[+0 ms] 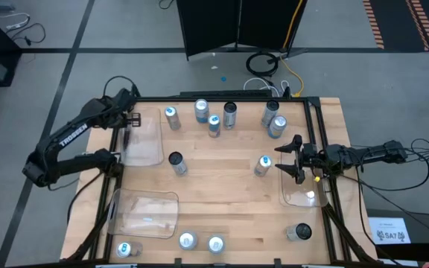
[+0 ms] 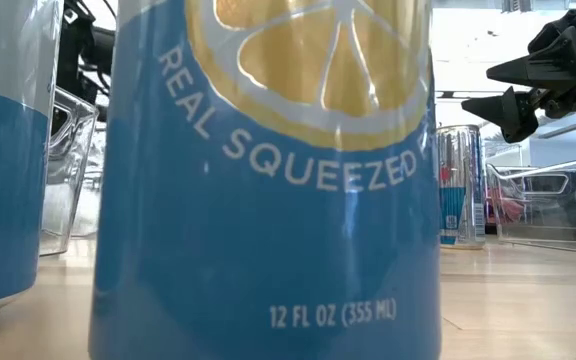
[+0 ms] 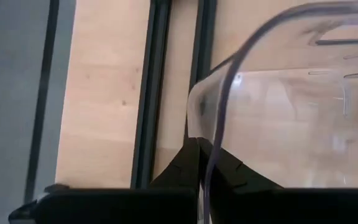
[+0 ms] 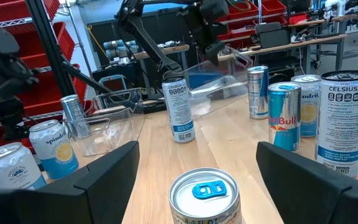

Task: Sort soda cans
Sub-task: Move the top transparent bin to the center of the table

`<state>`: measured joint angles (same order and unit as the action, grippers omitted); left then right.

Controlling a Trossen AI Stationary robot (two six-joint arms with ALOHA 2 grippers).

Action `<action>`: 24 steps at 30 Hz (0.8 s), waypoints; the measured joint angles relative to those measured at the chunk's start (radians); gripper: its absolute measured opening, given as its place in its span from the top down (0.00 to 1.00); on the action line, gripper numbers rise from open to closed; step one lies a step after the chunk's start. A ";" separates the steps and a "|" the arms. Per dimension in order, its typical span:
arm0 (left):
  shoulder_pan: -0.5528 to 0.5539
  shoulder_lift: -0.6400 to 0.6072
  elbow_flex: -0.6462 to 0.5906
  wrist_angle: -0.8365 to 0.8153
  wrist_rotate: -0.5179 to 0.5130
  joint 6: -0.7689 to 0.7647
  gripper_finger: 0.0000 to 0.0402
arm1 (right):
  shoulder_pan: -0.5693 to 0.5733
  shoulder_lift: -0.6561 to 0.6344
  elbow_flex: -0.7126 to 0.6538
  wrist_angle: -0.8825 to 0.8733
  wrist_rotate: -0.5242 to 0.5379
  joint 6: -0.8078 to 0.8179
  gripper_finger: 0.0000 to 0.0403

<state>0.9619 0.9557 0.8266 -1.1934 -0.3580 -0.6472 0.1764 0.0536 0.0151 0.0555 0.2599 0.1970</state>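
The wooden desk (image 1: 222, 193) carries soda cans (image 1: 214, 125) clustered along its far edge, two more mid-desk, and four along the near edge. Clear trays (image 1: 146, 212) sit at the left and right edges.

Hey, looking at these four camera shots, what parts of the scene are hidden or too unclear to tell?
- Low view: a blue lemon can fills the frame, hiding most of the table behind it.
- Left wrist view: the left gripper is shut on the clear tray rim; the tray runs off the frame.
- High view: can labels are too small to read.
- Right wrist view: the nearest can is cut off below.
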 joint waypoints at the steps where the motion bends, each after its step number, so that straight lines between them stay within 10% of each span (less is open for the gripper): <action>1: 0.000 -0.008 0.010 -0.003 0.000 0.000 0.97 | 0.000 0.000 0.000 0.000 0.000 0.000 0.21; 24: -0.104 -0.172 0.389 0.034 -0.031 0.030 0.97 | 0.000 0.000 0.000 0.000 0.000 0.000 0.21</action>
<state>0.8577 0.7834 1.2159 -1.1589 -0.3891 -0.6176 0.1764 0.0536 0.0151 0.0555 0.2600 0.1973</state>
